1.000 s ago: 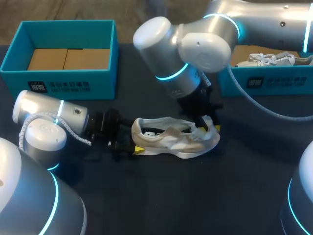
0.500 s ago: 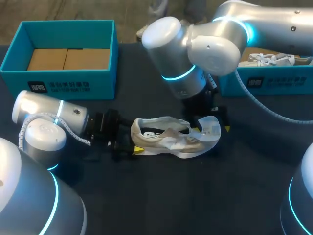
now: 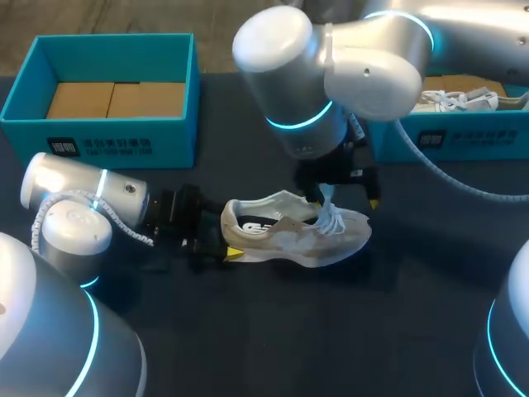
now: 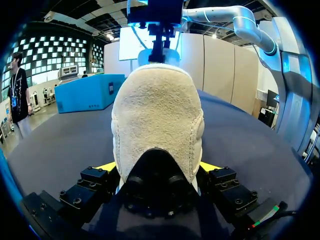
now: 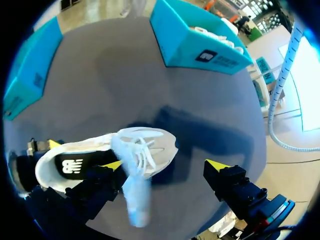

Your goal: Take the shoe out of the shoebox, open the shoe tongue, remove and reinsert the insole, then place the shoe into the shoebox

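Observation:
A white and beige shoe (image 3: 289,236) sits upright on the dark table, toe to the right. My left gripper (image 3: 221,248) is shut on the shoe's heel (image 4: 157,125), one yellow tip against each side of it. My right gripper (image 3: 345,198) hangs open just above the laces and toe. In the right wrist view the shoe (image 5: 107,152) lies below the right gripper (image 5: 164,165), whose fingers stand wide apart. A white strip (image 5: 132,195), tongue or lace, rises from the shoe against one finger; nothing is clamped between the two.
A teal shoebox (image 3: 107,83) with a cardboard insert stands at the back left. A second teal box (image 3: 450,136) at the back right holds another white shoe (image 3: 459,99). Bare dark table lies in front of the shoe.
My right gripper has opened wide and lifted off the shoe's toe, and a white strip now trails up from the laces. The left gripper and the heel have stayed in place.

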